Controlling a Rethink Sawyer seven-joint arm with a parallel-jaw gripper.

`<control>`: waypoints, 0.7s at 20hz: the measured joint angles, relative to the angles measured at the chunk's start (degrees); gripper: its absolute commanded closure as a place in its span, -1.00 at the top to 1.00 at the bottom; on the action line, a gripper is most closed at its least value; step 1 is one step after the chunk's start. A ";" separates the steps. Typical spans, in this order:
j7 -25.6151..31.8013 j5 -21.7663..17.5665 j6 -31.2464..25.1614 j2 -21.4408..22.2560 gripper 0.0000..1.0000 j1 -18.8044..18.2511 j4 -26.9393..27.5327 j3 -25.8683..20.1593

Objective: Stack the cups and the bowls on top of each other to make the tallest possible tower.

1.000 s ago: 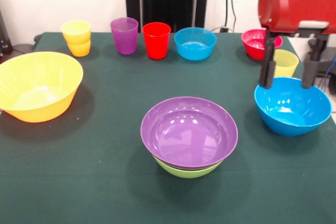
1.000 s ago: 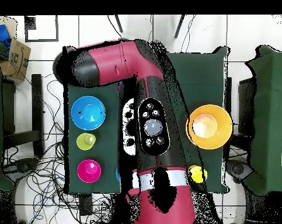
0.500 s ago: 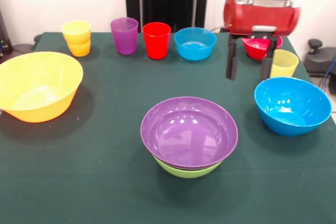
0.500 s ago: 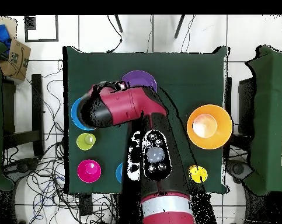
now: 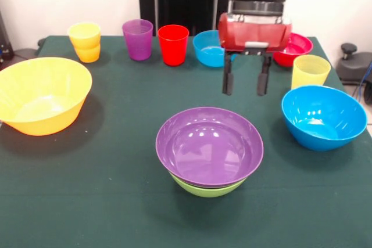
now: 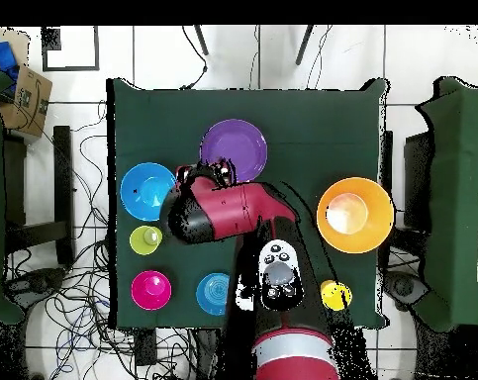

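Observation:
A purple bowl (image 5: 209,146) sits nested in a green bowl (image 5: 206,189) at the table's middle front, making a low tower. My gripper (image 5: 246,83) hangs open and empty just behind it, above the cloth, touching nothing. The large blue bowl (image 5: 323,117) stands to the right, with a pale yellow cup (image 5: 310,71) behind it. Along the back edge are the orange-yellow cups (image 5: 85,42), one in the other, a purple cup (image 5: 138,39), a red cup (image 5: 173,45), a small blue bowl (image 5: 209,47) and a red-pink bowl (image 5: 295,47). The wide orange bowl (image 5: 43,94) is at the left.
In the overhead view the arm (image 6: 223,210) lies between the purple bowl (image 6: 234,148), the blue bowl (image 6: 146,190) and the orange bowl (image 6: 354,215), and it covers the purple and red cups. A dark green cloth covers the table (image 5: 116,201).
The gripper has swung from above the large blue bowl leftward in the front view to a spot behind the purple bowl. It stayed open and empty. No bowl or cup moved.

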State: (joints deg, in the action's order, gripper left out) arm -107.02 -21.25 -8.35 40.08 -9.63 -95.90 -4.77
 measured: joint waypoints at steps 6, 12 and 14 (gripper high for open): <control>-0.78 0.09 10.18 -4.87 1.00 3.71 -1.94 5.63; -2.32 1.41 12.18 -6.21 1.00 6.07 -4.82 7.35; -2.38 2.33 10.52 -5.38 1.00 6.05 -5.38 7.36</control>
State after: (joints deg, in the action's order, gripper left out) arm -109.40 -18.92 2.17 34.71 -3.58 -101.28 2.59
